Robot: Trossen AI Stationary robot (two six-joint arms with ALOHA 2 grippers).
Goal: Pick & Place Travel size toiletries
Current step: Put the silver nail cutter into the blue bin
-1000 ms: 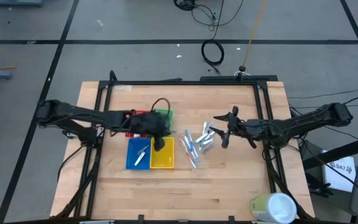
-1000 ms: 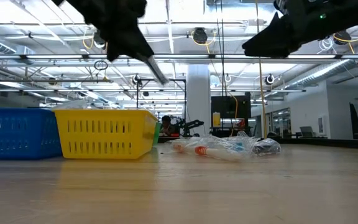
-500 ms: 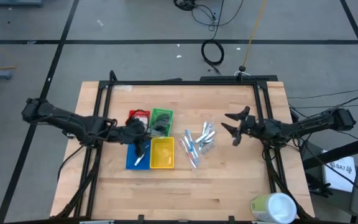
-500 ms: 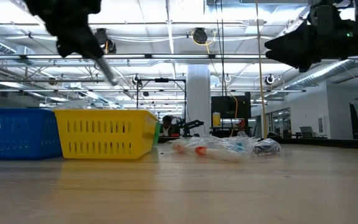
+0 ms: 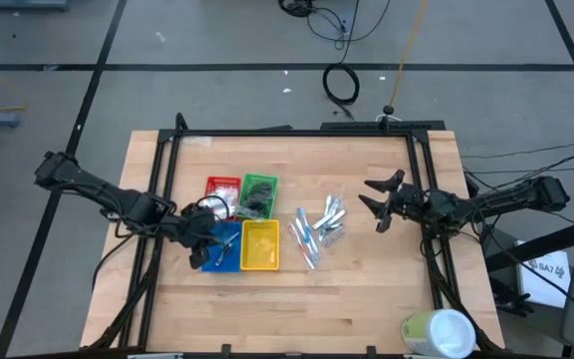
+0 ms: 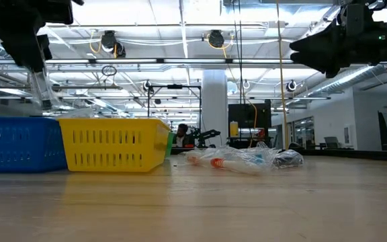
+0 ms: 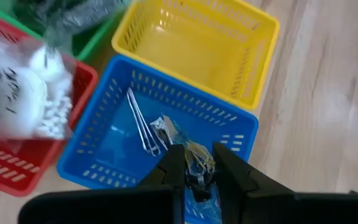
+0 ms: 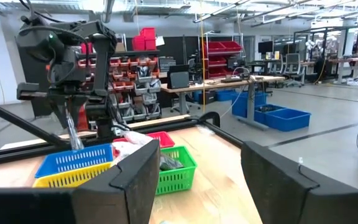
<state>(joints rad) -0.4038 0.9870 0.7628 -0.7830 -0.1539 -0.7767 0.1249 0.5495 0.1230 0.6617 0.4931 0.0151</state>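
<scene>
The travel size toiletries [image 5: 317,229] lie in a loose pile of slim, clear-wrapped tubes on the table right of the trays, also visible in the low view [image 6: 244,160]. My left gripper [image 5: 199,251] hangs over the blue tray [image 5: 229,239], shut on one clear-wrapped slim tube [image 6: 44,91]. Another slim silver item [image 7: 140,121] lies on the blue tray's floor. My right gripper [image 5: 380,204] stands open, right of the pile and above the table, with nothing between its fingers [image 8: 135,177]. My left gripper pinches the wrapped tube's upper end [image 7: 194,160] between its two fingers. The fingers slant downward from the table's left. The tube hangs below them, tilted a little and lifted clear, above the blue tray's inside.
The red tray [image 5: 222,187], green tray [image 5: 259,192] and yellow tray [image 5: 260,245] stand together with the blue one; the red and green hold items. A large pale cylinder [image 5: 436,332] lies at the near right corner. Bare wood lies along the near edge.
My left gripper has carried the tube from above the yellow tray toward the table's left and near edges, and is now over the blue tray, tipped steeper. My right gripper has drawn back from the pile toward the table's right edge, and its fingers have tipped upward.
</scene>
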